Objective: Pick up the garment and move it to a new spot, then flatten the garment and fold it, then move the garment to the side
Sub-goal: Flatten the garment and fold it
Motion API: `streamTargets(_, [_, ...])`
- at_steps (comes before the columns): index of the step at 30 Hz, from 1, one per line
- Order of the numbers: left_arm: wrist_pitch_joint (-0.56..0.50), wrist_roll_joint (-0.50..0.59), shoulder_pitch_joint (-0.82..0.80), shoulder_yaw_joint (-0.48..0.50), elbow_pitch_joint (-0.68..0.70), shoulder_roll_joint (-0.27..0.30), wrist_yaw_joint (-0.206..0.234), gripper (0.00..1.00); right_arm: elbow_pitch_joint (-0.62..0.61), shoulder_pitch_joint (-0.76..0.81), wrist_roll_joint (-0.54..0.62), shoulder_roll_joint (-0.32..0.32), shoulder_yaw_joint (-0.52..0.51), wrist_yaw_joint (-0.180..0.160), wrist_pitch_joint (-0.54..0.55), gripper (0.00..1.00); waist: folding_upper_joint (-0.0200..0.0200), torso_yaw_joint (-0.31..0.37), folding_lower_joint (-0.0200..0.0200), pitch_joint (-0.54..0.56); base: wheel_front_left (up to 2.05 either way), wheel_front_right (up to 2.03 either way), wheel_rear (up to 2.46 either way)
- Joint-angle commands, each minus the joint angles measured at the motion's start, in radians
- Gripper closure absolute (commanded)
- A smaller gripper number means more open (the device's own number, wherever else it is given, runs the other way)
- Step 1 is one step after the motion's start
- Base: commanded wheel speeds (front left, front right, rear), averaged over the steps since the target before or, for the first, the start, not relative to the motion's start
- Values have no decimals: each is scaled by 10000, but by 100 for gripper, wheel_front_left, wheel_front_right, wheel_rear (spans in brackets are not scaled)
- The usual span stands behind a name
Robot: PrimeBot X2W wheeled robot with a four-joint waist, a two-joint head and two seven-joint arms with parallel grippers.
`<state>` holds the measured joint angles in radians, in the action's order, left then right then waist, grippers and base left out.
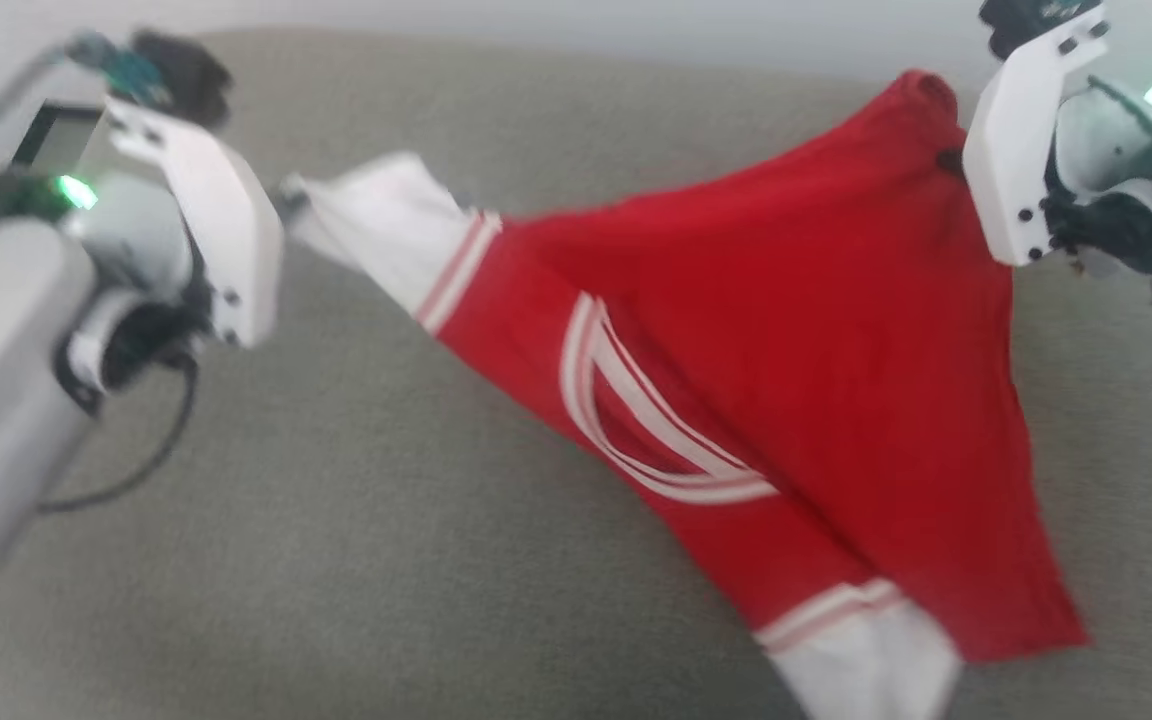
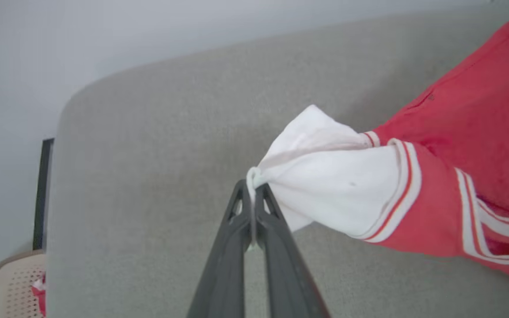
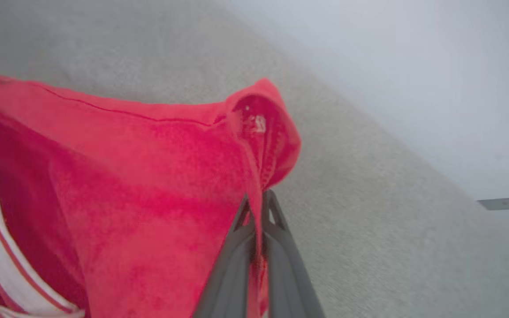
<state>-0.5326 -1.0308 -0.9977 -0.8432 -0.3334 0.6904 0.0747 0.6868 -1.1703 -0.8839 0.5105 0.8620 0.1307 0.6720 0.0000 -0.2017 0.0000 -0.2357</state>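
Found the garment lifted and stretched between both grippers over a grey fabric surface. Recorded the left gripper closed tight on the tip of one white sleeve, with the cloth pinched flat between the dark fingers and no gap at the tips. Recorded the right gripper clamped in the same way on a red edge of the body, with a fold bunched just above the fingertips and a small white tag inside that fold. Saw the red body hanging in a slanted sheet from the upper right, sagging toward the lower middle of the head view. Marked the white-striped neck trim near the centre and the second white sleeve drooping lowest. Cannot tell whether that sleeve touches the surface, owing to blur in the head view. Noted a pale perforated basket at the lower left of the left wrist view, beside the surface and below a plain wall.
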Motion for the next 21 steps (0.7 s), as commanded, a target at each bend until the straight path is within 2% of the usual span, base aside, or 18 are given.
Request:
streamTargets(1, [-63, 247, -364, 71, -68, 104, 10, 100, -131, -109, -71, 82, 22, 1, -140, 100, 0, 552, 0, 587, 0, 0, 0])
streamTargets(6, [-239, 552, -1321, 144, -490, 222, -79, 100, -577, -277, -58, 441, -34, 1, -462, 100, 0, 1044, 0, 1191, 0, 0, 0])
streamTargets(14, [-203, 1200, -2709, 9, -1487, -13, -420, 100, -1063, -539, 235, 731, -323, -1, -889, 100, 0, 1631, 0, 1781, 0, 0, 0])
streamTargets(18, [142, 1569, -3157, -37, -1910, -184, -516, 100, -788, -755, 590, 631, -556, 1, -1275, 100, 0, 1755, 0, 1653, 0, 0, 0])
streamTargets(21, [798, 1914, -3712, -14, -2353, -390, -614, 100, -396, -1034, 1024, 335, -884, -1, -1845, 100, 0, 1872, 0, 1295, 0, 0, 0])
